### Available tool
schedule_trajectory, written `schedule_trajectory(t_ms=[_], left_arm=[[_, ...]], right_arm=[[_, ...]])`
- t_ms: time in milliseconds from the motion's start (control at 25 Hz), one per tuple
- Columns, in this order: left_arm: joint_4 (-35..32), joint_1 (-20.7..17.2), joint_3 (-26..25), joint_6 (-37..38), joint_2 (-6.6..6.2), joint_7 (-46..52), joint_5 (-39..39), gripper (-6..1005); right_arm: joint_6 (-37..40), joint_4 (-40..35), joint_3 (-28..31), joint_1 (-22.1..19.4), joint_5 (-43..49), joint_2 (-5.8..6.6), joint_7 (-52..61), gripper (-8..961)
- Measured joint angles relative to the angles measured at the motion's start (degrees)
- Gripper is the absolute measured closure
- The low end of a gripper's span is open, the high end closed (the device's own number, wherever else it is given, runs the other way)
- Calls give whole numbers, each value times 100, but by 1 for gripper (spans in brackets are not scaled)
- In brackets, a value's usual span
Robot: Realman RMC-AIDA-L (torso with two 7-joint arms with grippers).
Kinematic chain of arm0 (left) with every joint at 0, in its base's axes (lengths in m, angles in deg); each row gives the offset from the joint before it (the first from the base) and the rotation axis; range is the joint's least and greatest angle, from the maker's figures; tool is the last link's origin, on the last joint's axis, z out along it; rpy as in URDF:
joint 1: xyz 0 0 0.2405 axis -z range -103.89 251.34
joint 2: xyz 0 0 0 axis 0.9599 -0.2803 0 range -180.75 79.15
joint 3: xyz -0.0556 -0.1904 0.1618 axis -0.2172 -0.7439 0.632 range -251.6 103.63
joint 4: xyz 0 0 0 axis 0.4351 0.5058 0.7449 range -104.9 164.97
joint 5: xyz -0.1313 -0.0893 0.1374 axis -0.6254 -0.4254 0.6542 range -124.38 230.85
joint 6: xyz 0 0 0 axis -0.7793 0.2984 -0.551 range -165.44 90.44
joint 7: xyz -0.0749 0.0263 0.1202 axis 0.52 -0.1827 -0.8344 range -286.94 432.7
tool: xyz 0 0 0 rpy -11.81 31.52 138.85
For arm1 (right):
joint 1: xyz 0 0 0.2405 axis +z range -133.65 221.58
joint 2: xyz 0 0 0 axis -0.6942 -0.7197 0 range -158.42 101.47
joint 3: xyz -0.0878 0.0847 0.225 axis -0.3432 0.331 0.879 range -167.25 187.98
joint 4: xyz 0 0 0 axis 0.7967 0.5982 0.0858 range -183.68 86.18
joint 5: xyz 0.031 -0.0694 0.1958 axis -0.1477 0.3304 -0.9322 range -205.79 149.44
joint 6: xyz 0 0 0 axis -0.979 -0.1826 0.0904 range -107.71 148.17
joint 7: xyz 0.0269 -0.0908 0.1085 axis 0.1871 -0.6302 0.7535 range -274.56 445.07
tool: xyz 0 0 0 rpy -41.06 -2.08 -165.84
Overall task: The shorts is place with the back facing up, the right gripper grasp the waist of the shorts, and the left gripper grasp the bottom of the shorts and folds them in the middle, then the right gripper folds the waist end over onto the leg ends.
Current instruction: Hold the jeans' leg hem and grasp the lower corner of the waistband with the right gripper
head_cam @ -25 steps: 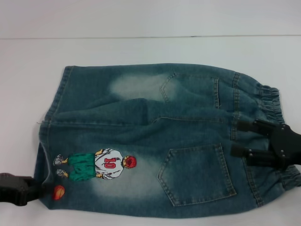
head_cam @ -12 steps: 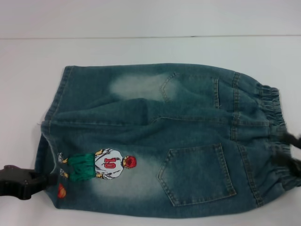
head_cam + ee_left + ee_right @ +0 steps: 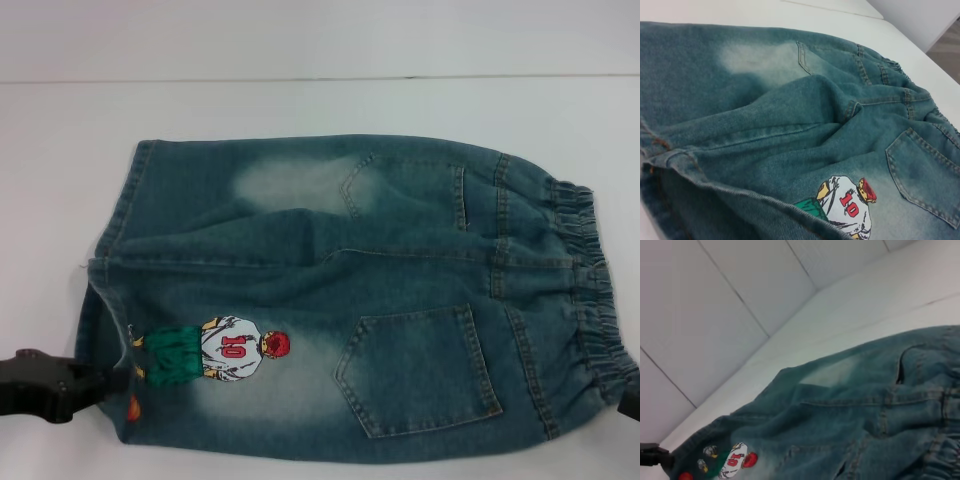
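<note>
The shorts (image 3: 340, 300) lie spread back-up on the white table (image 3: 320, 100). The denim looks soft, limp and moderately heavy, so it should drape and crease rather than hold shape. The best holds are judged to be the thick gathered waist of the shorts (image 3: 590, 290) and the stitched bottom of the shorts (image 3: 105, 270). The left gripper (image 3: 95, 383) is clamped on the near leg hem beside the player patch (image 3: 215, 350). The right gripper (image 3: 630, 405) sits off the waist's near corner; its fingers cannot be judged.
</note>
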Motion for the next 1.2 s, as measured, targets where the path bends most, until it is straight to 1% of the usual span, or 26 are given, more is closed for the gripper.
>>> schedule_trajectory(t_ms=[360, 600, 1200], left_arm=[[-4, -23, -3, -2, 6, 2, -9, 934], [-1, -11, -5, 16, 9, 12, -18, 935], [7, 21, -5, -4, 9, 14, -29, 933]], right_arm=[[-276, 65, 46, -41, 54, 8, 33, 14], [-283, 65, 344, -109, 78, 10, 34, 14], [-337, 4, 329, 0, 187, -11, 27, 15]])
